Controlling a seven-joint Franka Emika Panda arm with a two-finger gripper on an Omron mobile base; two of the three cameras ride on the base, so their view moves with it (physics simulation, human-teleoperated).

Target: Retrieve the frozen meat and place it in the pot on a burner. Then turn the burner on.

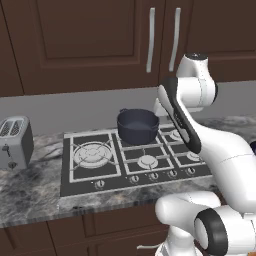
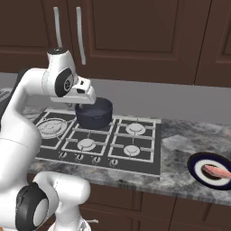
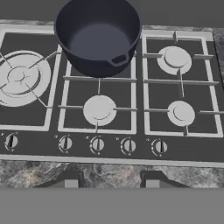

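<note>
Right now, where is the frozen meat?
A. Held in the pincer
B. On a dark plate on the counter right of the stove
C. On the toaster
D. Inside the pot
B: the frozen meat lies on the dark plate on the counter, and the pot is empty.

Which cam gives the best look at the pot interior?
The hand view: it looks down into the pot on the rear centre burner, showing the empty bottom and one handle. The left base view gives a slanted look with the rim and only part of the inside, and in the right base view the arm partly covers it.
</note>
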